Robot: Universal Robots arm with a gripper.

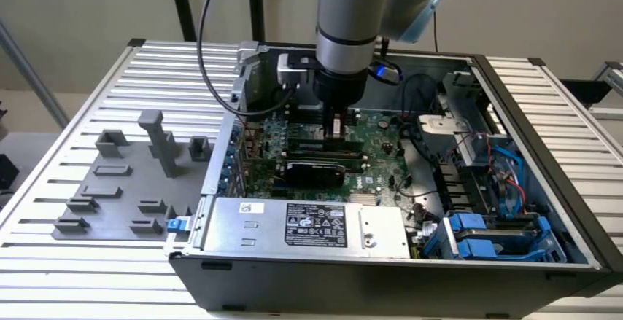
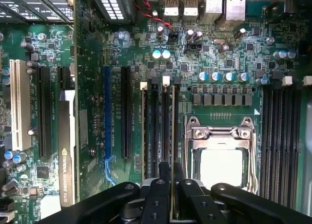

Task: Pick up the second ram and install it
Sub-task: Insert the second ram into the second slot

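Note:
My gripper (image 1: 336,132) reaches down into the open computer case (image 1: 526,108), right over the green motherboard (image 1: 375,141). In the wrist view its black fingers (image 2: 165,177) are shut on the second ram (image 2: 173,136), a thin stick seen edge-on. The stick runs along the long black memory slots (image 2: 158,131) beside the CPU socket (image 2: 222,158). Whether it is seated in a slot or just above it I cannot tell. In the exterior view the ram is a long dark strip beneath the fingertips.
A grey fixture plate (image 1: 117,181) with upright blocks lies outside the case at the exterior view's left. The power supply (image 1: 302,221) and blue drive bays (image 1: 497,236) fill the near side. A graphics card (image 2: 66,151) stands near the slots. Cables (image 1: 428,87) run inside the case.

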